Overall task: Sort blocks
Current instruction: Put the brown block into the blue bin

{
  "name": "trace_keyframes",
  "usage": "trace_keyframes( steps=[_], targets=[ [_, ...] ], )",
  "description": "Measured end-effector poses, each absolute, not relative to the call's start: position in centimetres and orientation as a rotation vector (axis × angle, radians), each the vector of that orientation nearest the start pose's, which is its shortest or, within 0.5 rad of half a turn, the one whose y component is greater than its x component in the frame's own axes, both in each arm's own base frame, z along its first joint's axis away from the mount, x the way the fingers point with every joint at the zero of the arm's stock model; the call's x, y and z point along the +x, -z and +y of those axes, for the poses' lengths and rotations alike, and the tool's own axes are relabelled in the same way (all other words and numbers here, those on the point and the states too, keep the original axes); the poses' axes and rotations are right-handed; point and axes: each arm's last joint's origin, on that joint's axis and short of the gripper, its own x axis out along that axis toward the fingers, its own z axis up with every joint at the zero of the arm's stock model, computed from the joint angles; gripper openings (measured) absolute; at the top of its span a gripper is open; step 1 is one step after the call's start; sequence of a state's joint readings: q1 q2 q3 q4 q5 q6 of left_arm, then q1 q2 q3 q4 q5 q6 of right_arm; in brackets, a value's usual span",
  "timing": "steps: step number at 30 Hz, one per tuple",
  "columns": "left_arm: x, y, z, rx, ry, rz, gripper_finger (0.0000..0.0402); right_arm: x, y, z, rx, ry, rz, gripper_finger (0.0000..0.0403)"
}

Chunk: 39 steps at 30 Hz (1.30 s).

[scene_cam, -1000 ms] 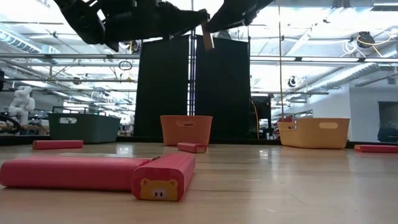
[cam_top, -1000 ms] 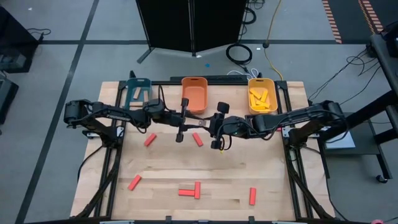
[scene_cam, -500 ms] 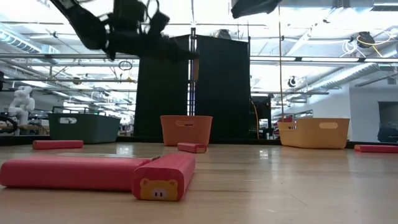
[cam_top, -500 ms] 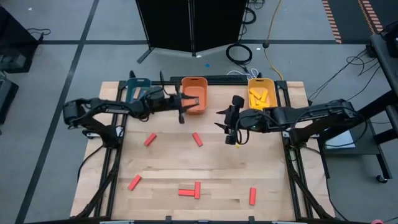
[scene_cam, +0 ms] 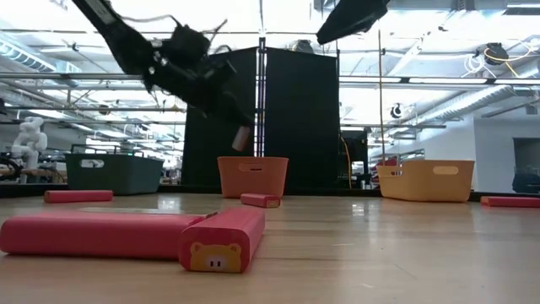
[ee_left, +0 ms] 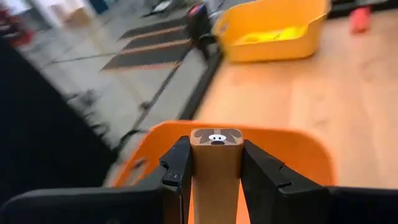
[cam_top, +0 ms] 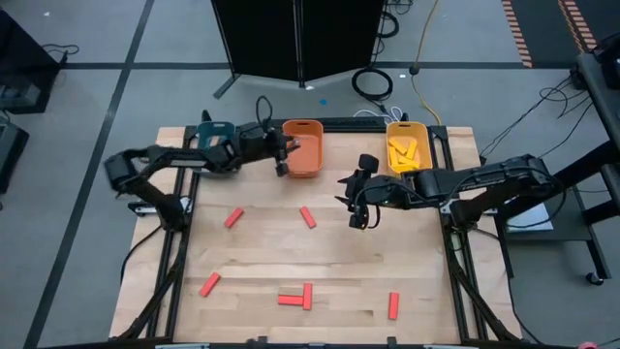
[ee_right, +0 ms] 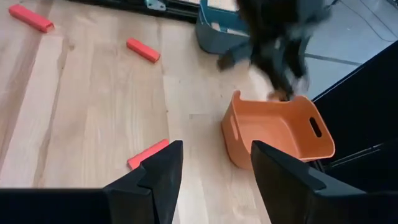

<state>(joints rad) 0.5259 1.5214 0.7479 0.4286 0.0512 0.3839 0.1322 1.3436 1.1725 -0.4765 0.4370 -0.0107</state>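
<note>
My left gripper [cam_top: 281, 163] is shut on a tan wooden block [ee_left: 216, 168] and hangs above the left rim of the orange bin [cam_top: 302, 145]. The block's end face [ee_left: 216, 136] bears a small animal sticker. In the low view the block [scene_cam: 242, 138] slants down out of the gripper, above the orange bin [scene_cam: 252, 176]. My right gripper [cam_top: 360, 208] stands open and holds nothing, over the table between the orange bin and the yellow bin [cam_top: 408, 147]. Several red blocks [cam_top: 307, 216] lie flat on the table. My left gripper pinches the tan block's two long sides [ee_left: 196, 177] between its two fingers, and the fingers lie along the block. The stickered end sticks out past the fingertips. The fingers slant down toward the right. The block is lifted clear above the orange bin.
A teal bin [cam_top: 215, 139] stands left of the orange one at the far edge. The yellow bin holds yellow blocks. Red blocks lie at mid-left [cam_top: 233, 217], near left [cam_top: 209, 283], near middle [cam_top: 289, 300] and near right [cam_top: 393, 305]. A red block [scene_cam: 215, 239] lies close to the low camera.
My left gripper has carried the tan block from beside my right gripper at the table's middle toward the far edge. It has sunk over the orange bin's left rim. The block now slants downward. My right gripper has drawn back toward the table's right edge.
</note>
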Motion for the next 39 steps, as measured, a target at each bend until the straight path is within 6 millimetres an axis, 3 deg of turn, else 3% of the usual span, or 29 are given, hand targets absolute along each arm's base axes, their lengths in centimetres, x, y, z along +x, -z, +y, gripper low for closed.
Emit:
trace_keyframes(
  steps=[4,8,13,19,28,39],
  targets=[
    [24.6,-23.2,14.6,0.27,-0.544,0.548,0.0091,28.6,-31.7,2.6,-0.206,0.29,0.663,0.0183],
    [21.3,-24.0,14.5,0.191,-0.799,0.71,0.0091,28.9,-31.3,2.5,-0.24,0.282,0.679,0.0183],
    [17.8,-23.4,15.3,0.041,-1.037,0.882,0.0091,29.3,-30.2,2.5,-0.305,0.268,0.71,0.0183],
    [15.0,-21.6,16.4,-0.176,-1.177,1.04,0.0091,29.1,-28.5,2.0,-0.339,0.268,0.764,0.0183],
    [14.6,-20.3,17.0,-0.243,-1.178,1.126,0.0101,28.6,-27.1,1.3,-0.352,0.278,0.833,0.0183],
    [14.4,-20.0,16.8,-0.259,-1.166,1.182,0.0225,28.0,-26.4,1.3,-0.365,0.268,0.902,0.0183]
  ],
)
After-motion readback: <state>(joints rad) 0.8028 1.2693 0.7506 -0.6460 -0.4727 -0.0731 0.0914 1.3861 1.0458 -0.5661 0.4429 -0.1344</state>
